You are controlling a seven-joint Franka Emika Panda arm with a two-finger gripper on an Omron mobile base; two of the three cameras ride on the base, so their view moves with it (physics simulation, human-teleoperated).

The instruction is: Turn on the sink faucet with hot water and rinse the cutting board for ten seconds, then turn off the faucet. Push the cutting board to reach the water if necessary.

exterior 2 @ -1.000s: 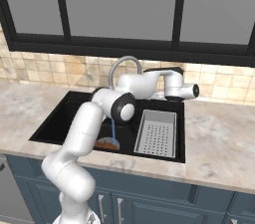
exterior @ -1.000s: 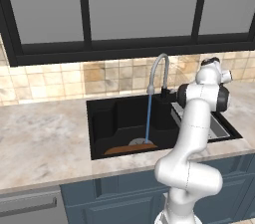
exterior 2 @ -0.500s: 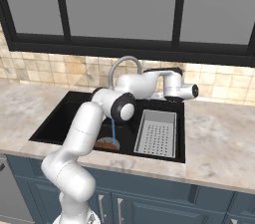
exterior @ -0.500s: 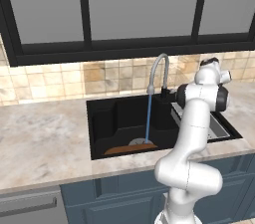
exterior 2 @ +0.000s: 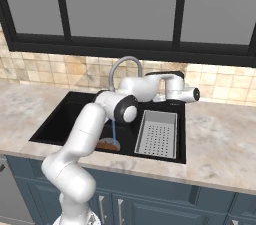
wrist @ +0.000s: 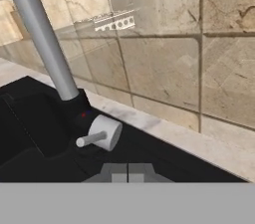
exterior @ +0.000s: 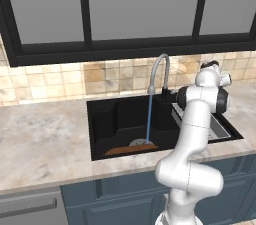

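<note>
The sink faucet point(exterior: 160, 68) curves over the black sink point(exterior: 112, 119), and a thin pale-blue stream of water point(exterior: 148, 119) falls from its spout onto the drain just behind the orange-brown cutting board point(exterior: 131, 149) on the basin floor. From the right base view the board point(exterior 2: 107, 145) lies just in front of the stream point(exterior 2: 113, 136). In the hand view my gripper point(wrist: 128, 171) is shut with nothing between its tips. It hangs just short of the faucet's small grey lever handle point(wrist: 99, 136), right of the spout's stem point(wrist: 42, 39) and not touching the handle.
A grey perforated strainer tray point(exterior 2: 157, 133) fills the right part of the basin. The tiled wall point(wrist: 189, 63) stands close behind the faucet. Marble counter point(exterior: 45, 139) runs on both sides of the sink.
</note>
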